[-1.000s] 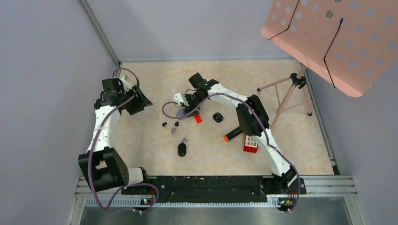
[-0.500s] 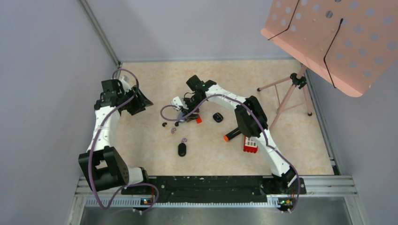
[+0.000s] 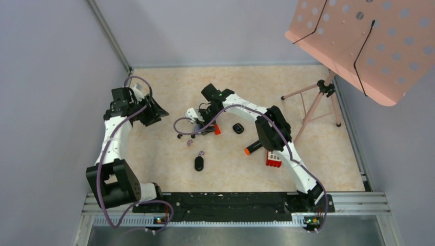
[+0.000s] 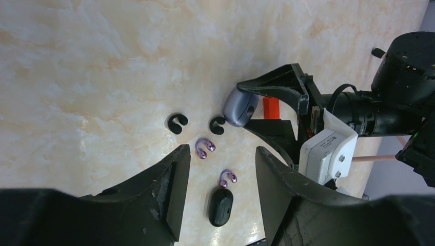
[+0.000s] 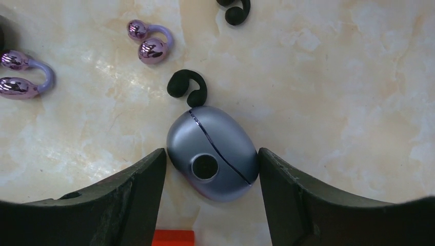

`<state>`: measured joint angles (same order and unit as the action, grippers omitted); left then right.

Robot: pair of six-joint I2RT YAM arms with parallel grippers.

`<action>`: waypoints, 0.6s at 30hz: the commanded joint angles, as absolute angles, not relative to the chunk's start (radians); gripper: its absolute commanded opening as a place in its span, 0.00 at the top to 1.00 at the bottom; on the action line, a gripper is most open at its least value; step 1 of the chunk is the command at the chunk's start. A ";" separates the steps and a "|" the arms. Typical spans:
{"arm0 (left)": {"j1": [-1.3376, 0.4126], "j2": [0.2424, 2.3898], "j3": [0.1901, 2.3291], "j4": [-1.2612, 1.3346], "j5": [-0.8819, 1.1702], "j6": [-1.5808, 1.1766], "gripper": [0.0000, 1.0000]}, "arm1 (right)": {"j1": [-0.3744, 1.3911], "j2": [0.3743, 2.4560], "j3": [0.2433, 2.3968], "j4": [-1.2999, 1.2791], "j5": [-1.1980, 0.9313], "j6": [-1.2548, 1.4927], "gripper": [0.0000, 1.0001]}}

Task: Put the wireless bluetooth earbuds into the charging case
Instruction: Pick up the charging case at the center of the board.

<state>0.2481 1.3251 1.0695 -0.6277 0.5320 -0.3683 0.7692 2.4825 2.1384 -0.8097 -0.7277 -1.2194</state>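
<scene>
Right wrist view — black earbud (image 5: 185, 86) touches gray case (image 5: 213, 152), purple earbuds (image 5: 147, 41) nearby.

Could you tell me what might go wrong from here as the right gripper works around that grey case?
1. The right gripper straddles the closed, rounded grey-lilac charging case with its fingers at the sides; closing on that smooth curved shell could squirt it out.
2. A black C-shaped earbud lies right against the case's far edge, so any slide may knock it away.
3. The small red block sits just beside the case, crowding the fingers.
</scene>
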 commanded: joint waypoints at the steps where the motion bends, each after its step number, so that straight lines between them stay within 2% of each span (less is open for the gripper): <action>1: 0.255 1.329 1.059 -0.585 0.563 -0.376 0.45 | 0.792 2.523 2.171 -0.934 -0.715 -1.292 0.39; 3: 0.255 1.332 1.058 -0.578 0.568 -0.377 0.46 | 0.791 2.521 2.175 -0.981 -0.698 -1.298 0.42; 8: 0.255 1.350 1.044 -0.548 0.591 -0.400 0.46 | 0.776 2.501 2.168 -1.052 -0.660 -1.282 0.36; 13: 0.253 1.369 1.037 -0.521 0.612 -0.417 0.47 | 0.765 2.478 2.144 -1.022 -0.659 -1.252 0.44; 18: 0.253 1.373 1.030 -0.510 0.619 -0.429 0.48 | 0.768 2.463 2.115 -0.929 -0.684 -1.156 0.40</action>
<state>0.2481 1.3716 1.0389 -0.5636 0.5888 -0.4099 0.7727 2.4825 2.1525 -0.9615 -0.7105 -1.2057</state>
